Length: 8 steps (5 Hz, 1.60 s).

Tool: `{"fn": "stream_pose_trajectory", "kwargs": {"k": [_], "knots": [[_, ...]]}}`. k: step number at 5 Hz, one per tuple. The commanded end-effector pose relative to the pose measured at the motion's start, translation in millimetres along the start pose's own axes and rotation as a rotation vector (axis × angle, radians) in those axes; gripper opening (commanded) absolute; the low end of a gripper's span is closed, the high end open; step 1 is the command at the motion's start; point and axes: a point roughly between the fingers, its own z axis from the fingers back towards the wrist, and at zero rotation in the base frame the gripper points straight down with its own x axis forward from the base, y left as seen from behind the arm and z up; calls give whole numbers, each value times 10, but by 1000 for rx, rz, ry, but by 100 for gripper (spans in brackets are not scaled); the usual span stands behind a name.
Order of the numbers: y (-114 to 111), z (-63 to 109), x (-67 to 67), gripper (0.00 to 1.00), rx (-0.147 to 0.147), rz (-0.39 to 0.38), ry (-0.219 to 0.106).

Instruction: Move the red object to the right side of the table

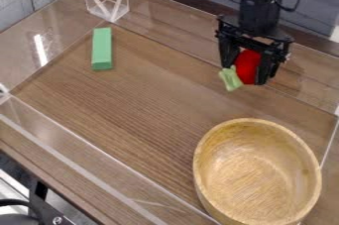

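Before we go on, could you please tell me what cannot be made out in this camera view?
- Camera view: part of the red toy fruit, hidden by the dark pincer.
- Camera view: the black object at lower left, cut off by the edge.

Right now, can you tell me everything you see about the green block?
The green block is a plain light-green rectangle, longer than it is wide. It looks smooth, maybe plastic or painted wood, but I can't tell which. It lies flat on the brown wooden table, toward the far left of the picture, with its long side running nearly straight up and down in the view. I see no damage on it. Only the tabletop touches it; the robot arm is well away, over by the red toy.
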Motion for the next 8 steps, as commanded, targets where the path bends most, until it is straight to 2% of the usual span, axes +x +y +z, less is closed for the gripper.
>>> {"fn": "stream_pose_trajectory", "kwargs": {"k": [1,3,5,6,8], "knots": [[23,270,44,100,4,-2,-78],[96,310,53,100,-5,-52,-55],[168,248,-3,100,-15,-41,-42],[143,105,-13,0,-10,-66,-14],[-94,-231,137,0,-9,14,27]]}}
